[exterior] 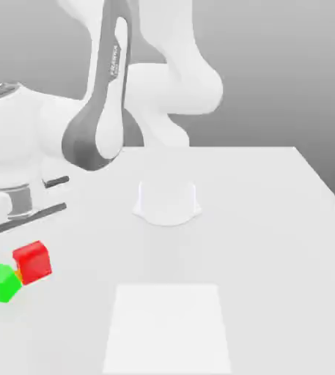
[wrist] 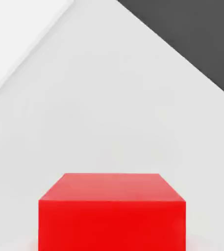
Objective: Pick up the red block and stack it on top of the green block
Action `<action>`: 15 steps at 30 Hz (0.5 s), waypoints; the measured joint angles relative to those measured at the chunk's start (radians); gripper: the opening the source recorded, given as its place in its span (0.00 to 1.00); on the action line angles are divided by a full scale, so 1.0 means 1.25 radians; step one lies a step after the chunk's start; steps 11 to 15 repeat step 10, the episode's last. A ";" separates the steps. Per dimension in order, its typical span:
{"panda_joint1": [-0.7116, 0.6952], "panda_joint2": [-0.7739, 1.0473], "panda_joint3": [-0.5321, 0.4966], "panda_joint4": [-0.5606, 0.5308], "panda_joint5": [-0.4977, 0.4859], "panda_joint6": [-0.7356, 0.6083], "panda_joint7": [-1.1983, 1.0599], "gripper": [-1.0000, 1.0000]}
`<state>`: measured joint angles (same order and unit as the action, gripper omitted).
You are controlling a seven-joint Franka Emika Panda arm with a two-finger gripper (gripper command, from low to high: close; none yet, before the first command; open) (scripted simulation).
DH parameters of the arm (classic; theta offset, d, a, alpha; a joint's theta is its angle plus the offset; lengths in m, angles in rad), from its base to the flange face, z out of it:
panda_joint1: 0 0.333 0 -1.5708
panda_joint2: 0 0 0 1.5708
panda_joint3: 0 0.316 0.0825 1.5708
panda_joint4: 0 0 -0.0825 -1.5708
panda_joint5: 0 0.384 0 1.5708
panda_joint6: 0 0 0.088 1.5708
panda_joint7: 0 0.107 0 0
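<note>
Nearest you in the exterior view, the green block [exterior: 0, 283] sits on the desk [exterior: 273, 242] at that view's left, with the red block [exterior: 32, 262] just behind it, seemingly touching a corner. Above and beyond them hangs the robot arm [exterior: 100, 110]; you cannot tell how the gripper stands. Nor can you tell whether you are at the carrying step, with red gripped and lifted. If you are, next carry red over green and lower it onto green.
</note>
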<state>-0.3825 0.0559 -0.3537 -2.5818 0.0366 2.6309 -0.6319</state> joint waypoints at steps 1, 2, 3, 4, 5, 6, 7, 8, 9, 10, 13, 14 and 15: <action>-0.033 -0.001 -0.014 0.007 0.002 -0.007 -0.034 0.00; -0.041 0.012 -0.014 0.011 0.013 0.001 -0.059 0.00; -0.046 0.031 -0.009 0.014 0.030 0.016 -0.080 0.00; -0.052 0.055 -0.001 0.017 0.051 0.036 -0.099 0.00; -0.059 0.081 0.010 0.019 0.073 0.058 -0.117 0.00; -0.069 0.108 0.023 0.021 0.097 0.082 -0.135 0.00; -0.080 0.136 0.039 0.022 0.120 0.106 -0.152 0.00; -0.086 0.150 0.047 0.023 0.131 0.118 -0.161 1.00; -0.086 0.150 0.047 0.023 0.131 0.118 -0.161 1.00; -0.086 0.150 0.047 0.023 0.131 0.118 -0.161 1.00; -0.086 0.150 0.047 0.023 0.131 0.118 -0.161 1.00; -0.086 0.150 0.047 0.023 0.131 0.118 -0.161 1.00; -0.086 0.150 0.047 0.023 0.131 0.118 -0.161 1.00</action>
